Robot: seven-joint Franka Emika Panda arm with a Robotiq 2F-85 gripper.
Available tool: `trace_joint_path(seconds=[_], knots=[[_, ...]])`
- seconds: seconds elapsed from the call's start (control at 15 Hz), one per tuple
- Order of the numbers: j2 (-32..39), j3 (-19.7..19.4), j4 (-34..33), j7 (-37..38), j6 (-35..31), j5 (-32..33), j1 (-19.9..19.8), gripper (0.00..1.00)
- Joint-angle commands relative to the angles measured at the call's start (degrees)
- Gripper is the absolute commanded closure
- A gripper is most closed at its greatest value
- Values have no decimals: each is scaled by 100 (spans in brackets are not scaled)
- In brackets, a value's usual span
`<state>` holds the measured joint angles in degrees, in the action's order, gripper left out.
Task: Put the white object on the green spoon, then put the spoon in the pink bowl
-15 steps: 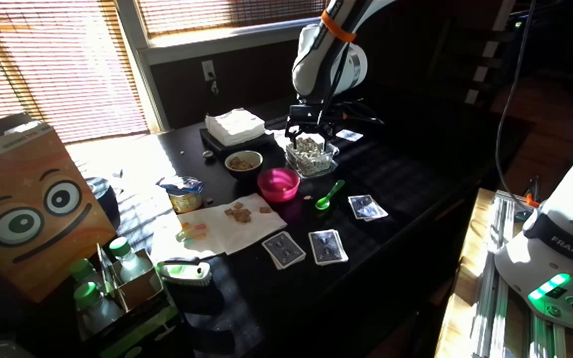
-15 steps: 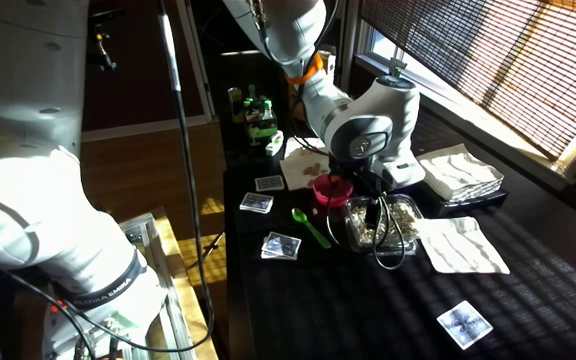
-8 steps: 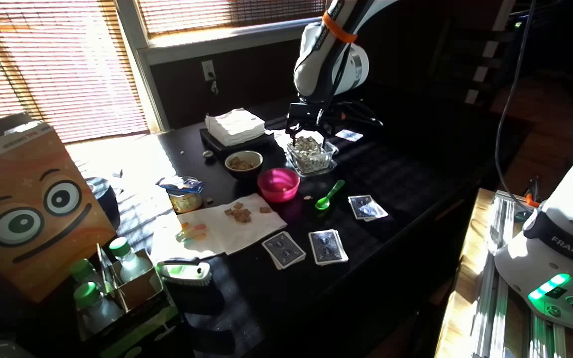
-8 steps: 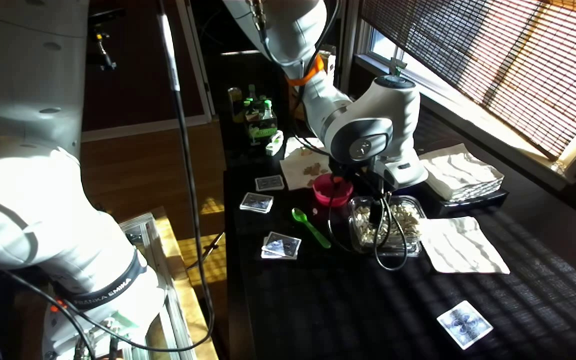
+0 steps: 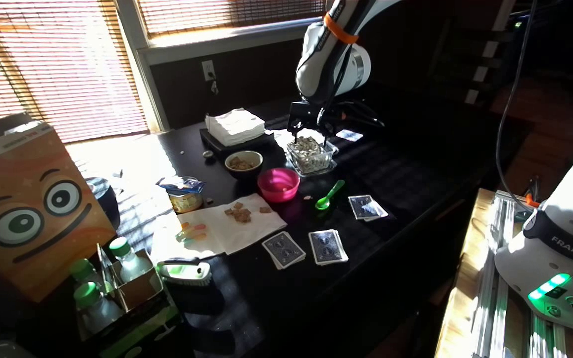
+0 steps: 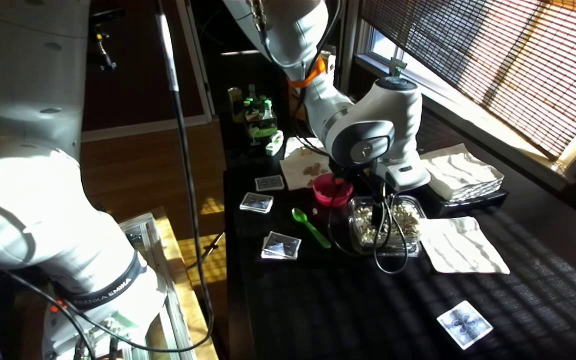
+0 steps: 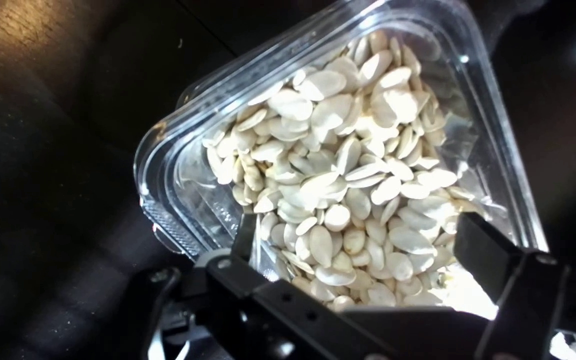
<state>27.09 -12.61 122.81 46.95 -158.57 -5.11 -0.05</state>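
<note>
One of the pale seeds (image 7: 320, 245) beneath my tool (image 7: 358, 227) is, I judge, what the green spoon (image 6: 313, 230) should carry, and I could easily close on several, or none, since they look flat and loosely piled. Straying to one side could catch the clear tub (image 7: 288, 62) and drag it. The jaws stand spread wide, holding nothing; whether they touch seeds or plastic I cannot tell. Spoon and pink bowl (image 5: 275, 192) sit on the table (image 6: 318, 300), off to my tool's side.
</note>
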Motion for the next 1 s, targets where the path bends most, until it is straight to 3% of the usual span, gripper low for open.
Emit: trace_joint_path(seconds=[0.0, 0.2, 0.4, 0.67, 0.93], knots=[[140, 21, -110, 14, 117, -152, 39, 0], [219, 55, -140, -22, 162, -161, 29, 12], [279, 98, -157, -78, 215, -173, 0, 35], [288, 81, -180, -72, 227, -151, 14, 74], [246, -20, -187, -3, 232, -47, 108, 90]])
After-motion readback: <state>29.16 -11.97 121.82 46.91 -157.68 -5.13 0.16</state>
